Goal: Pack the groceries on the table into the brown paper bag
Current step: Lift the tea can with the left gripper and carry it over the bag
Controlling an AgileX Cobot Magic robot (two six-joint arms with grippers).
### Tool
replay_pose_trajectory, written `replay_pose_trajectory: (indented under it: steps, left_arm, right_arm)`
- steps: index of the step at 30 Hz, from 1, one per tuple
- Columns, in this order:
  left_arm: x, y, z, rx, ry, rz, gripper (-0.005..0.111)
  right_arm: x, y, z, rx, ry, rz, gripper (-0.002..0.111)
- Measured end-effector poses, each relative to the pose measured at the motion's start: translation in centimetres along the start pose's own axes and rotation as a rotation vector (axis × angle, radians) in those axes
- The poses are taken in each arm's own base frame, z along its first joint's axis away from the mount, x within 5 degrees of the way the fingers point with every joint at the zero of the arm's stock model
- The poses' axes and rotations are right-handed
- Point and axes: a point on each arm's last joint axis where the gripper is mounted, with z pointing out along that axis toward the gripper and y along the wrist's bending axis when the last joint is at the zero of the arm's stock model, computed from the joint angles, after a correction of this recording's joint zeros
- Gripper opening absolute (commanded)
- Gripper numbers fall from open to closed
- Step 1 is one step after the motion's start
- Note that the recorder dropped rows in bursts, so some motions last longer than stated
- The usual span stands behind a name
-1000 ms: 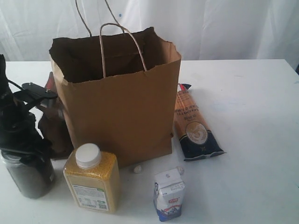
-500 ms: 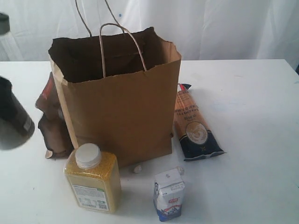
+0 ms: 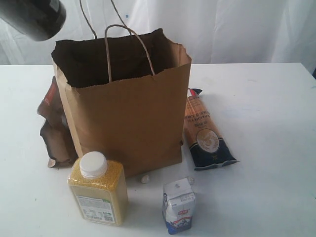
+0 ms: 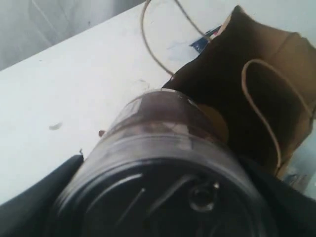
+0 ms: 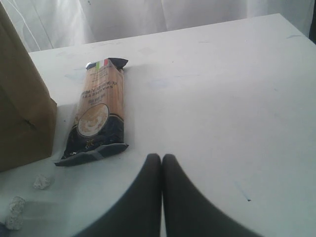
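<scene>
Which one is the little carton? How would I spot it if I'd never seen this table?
Find the tall brown paper bag standing on the white table. In front of it stand two things: a white-capped yellow grain bottle and, right of it in the exterior view, the small carton. It is the smallest upright item, white and blue with a red mark.

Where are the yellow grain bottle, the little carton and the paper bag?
yellow grain bottle (image 3: 111, 183), exterior view, yellow body.
little carton (image 3: 179, 207), exterior view, front face.
paper bag (image 3: 133, 118), exterior view, front wall.
</scene>
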Motion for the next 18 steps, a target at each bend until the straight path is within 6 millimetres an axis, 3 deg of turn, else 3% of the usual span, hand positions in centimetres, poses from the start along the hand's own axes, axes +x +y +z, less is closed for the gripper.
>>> replay_pose_trajectory:
  steps: [7, 18]
  left_arm:
    - [-2.1, -0.1, 2.6, 0.090, 0.000, 0.012, 0.000]
    - [-2.8, -1.6, 10.9, 0.120, 0.177, 0.108, 0.000]
  right_arm:
    - [0.0, 0.0, 0.0, 0.000, 0.000, 0.000, 0.000]
    - [0.0, 0.0, 0.0, 0.000, -0.002, 0.000, 0.000]
